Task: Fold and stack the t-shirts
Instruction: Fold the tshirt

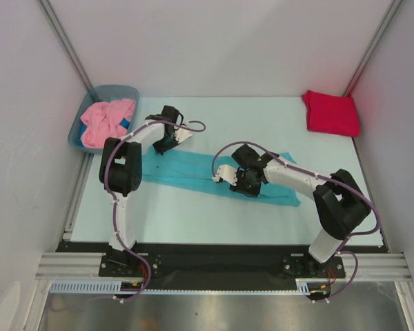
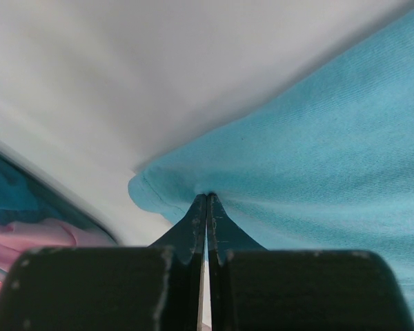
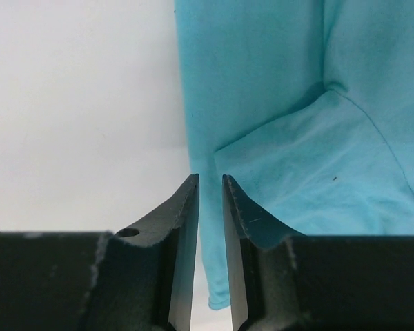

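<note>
Where the grey-blue tub sits at the far left corner of the surface, the pink t-shirt lies bunched inside it, crumpled and unfolded, with a scrap of blue cloth showing at its right side.

Just to the right of the tub, the left arm bends forward and down to the left end of the turquoise t-shirt. The left jaws are pressed together on that shirt. In the wrist view their dark fingertips meet with no gap, pinching the cloth just beside a hemmed corner, and the fabric puckers slightly where it is held.

From that pinch the turquoise shirt runs as a long, narrow band across the middle of the surface. It lies flat and slants toward the near right, ending close to the right arm.

Over the middle of the band, the right jaws point down with a narrow slot between them. They stand slightly apart and are not clamped on anything. Seen from the right wrist, the fingertips straddle the shirt's long edge, with bare surface to one side and turquoise cloth to the other. A paler flap with a stitched hem lies over the darker cloth. Whether the tips touch the fabric cannot be told.

At the far right corner the crimson red t-shirt rests folded into a tidy rectangle, well apart from both arms and from the turquoise one.
</note>
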Controlling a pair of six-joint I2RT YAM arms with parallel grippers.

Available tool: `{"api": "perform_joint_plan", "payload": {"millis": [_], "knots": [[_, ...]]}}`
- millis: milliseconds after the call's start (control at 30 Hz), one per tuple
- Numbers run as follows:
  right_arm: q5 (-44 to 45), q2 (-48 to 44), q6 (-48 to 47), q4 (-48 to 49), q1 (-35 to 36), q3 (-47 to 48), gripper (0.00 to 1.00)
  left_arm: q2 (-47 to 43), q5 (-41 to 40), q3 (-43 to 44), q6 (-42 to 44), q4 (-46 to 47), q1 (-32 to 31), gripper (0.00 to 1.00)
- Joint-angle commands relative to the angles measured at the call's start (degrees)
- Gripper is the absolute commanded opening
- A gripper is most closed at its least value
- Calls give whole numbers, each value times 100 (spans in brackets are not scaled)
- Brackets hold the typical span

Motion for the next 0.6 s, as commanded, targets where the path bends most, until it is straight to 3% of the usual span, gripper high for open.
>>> {"api": "perform_joint_plan", "payload": {"millis": [0, 567], "knots": [[37, 86, 25, 221, 7, -11, 25, -141, 45, 146, 55, 0, -47, 1], [37, 377, 25, 476, -99, -99, 21, -89, -17, 366, 116, -44, -47, 1]]}}
